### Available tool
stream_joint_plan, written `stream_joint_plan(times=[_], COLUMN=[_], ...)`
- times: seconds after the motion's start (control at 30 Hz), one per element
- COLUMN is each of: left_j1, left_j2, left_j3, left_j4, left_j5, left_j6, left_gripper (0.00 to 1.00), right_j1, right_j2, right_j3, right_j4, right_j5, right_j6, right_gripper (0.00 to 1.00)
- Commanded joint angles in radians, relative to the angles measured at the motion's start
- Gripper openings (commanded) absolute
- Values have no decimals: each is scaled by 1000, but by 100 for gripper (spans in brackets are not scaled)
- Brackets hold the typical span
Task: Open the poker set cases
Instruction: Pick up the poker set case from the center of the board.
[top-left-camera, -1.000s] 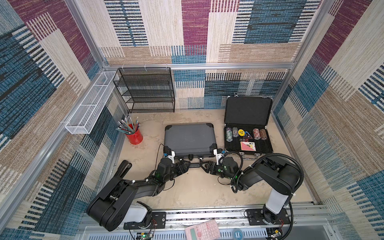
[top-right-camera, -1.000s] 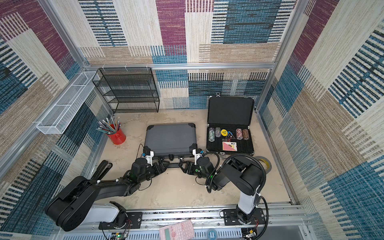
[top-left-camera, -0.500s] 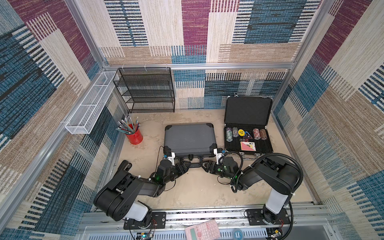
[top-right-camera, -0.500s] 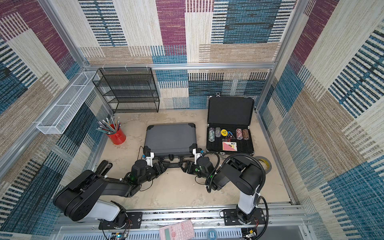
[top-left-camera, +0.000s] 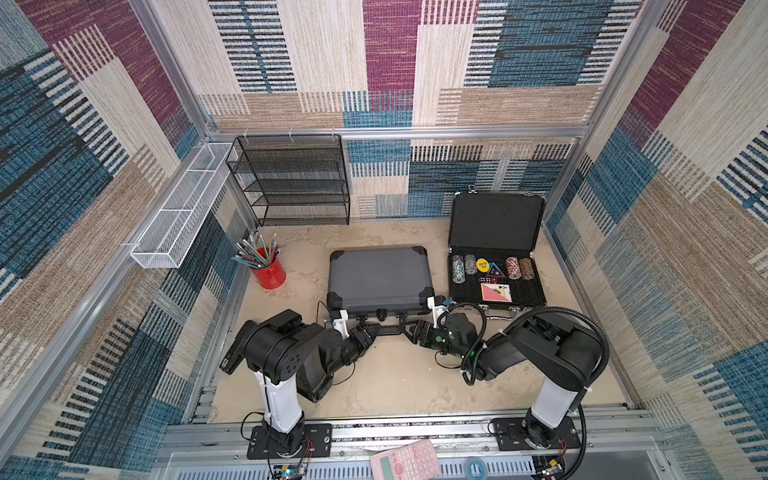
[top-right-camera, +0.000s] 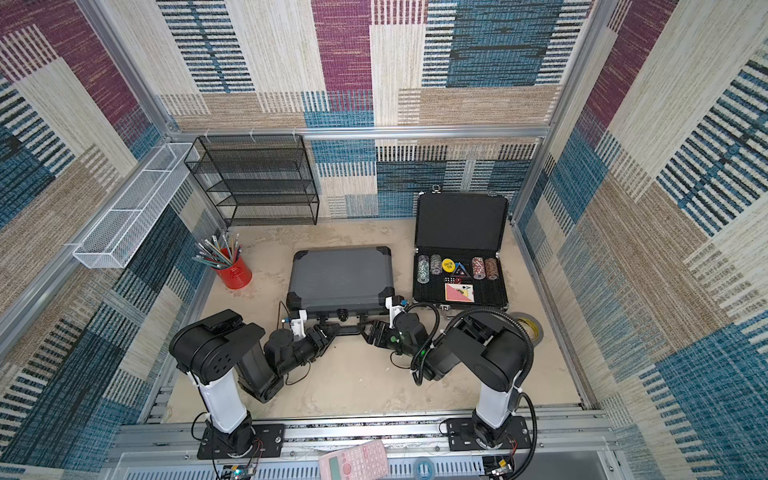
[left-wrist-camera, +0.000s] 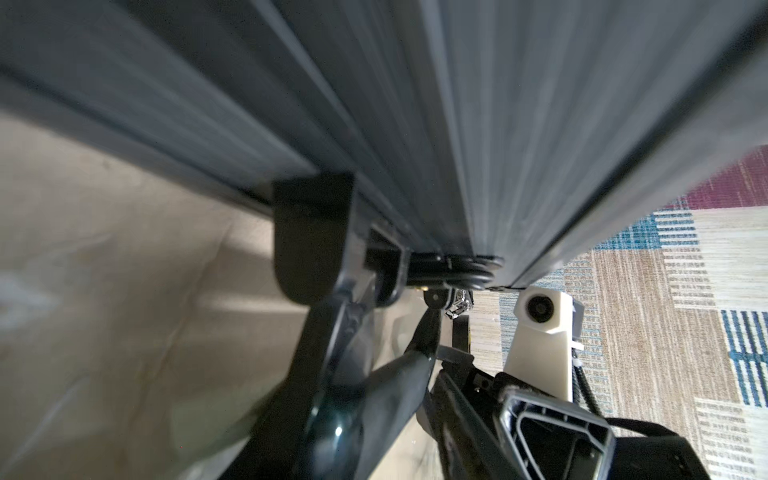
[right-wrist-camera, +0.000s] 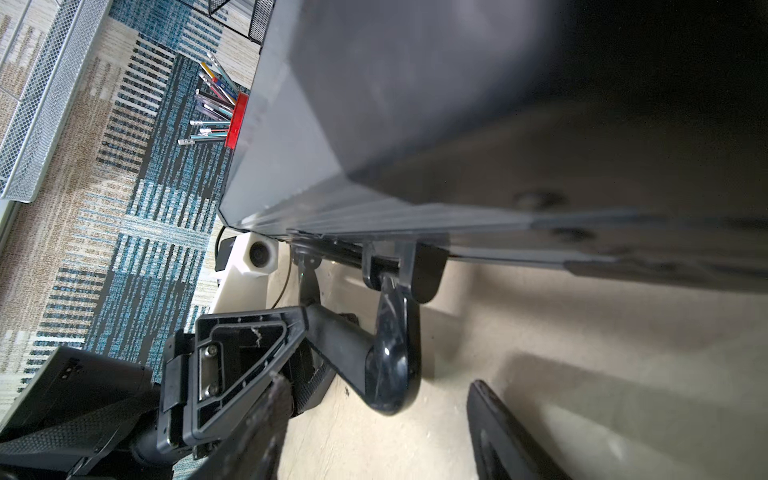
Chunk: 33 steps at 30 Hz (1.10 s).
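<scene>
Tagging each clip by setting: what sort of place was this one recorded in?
Most likely a purpose-built robot test cell: an aluminium frame encloses it, patterned carpet-like panels line the walls, and the left arm and right arm are bolted to a slotted rail.

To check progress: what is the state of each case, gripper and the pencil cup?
grey case: closed, flat.
black case: open, lid up.
left gripper: around the handle, grip unclear.
right gripper: open, handle between fingers.
pencil cup: upright.
</scene>
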Motion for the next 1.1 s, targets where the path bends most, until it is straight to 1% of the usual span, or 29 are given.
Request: stream_joint_plan(times=[0.0, 0.17, 0.33, 0.63, 0.83, 1.07], left_j1=[-6, -10, -13, -13, -12, -12], left_j2=[-7, -3, -16, -31, -15, -34], left_j3=[-7, -8, -4, 32, 55, 58], left_j4=[-72, -72, -72, -72, -71, -72], left_j5=[-47, -73, -99, -114, -110, -124], left_j6=[-26, -42, -41, -30, -38, -32], left_gripper=[48, 41, 37, 37, 39, 39], right_j1=[0, 0, 1, 1, 0, 1], right_j2=[-3, 0, -5, -26, -26, -35], right_j3=[2, 7, 2, 3, 6, 9], right_j4=[-3, -1, -2, -20, -24, -40], right_j5=[12, 4, 7, 8, 9, 9], right_j6=[11, 11, 8, -4, -6, -11], right_gripper=[70, 70, 70, 70, 70, 70])
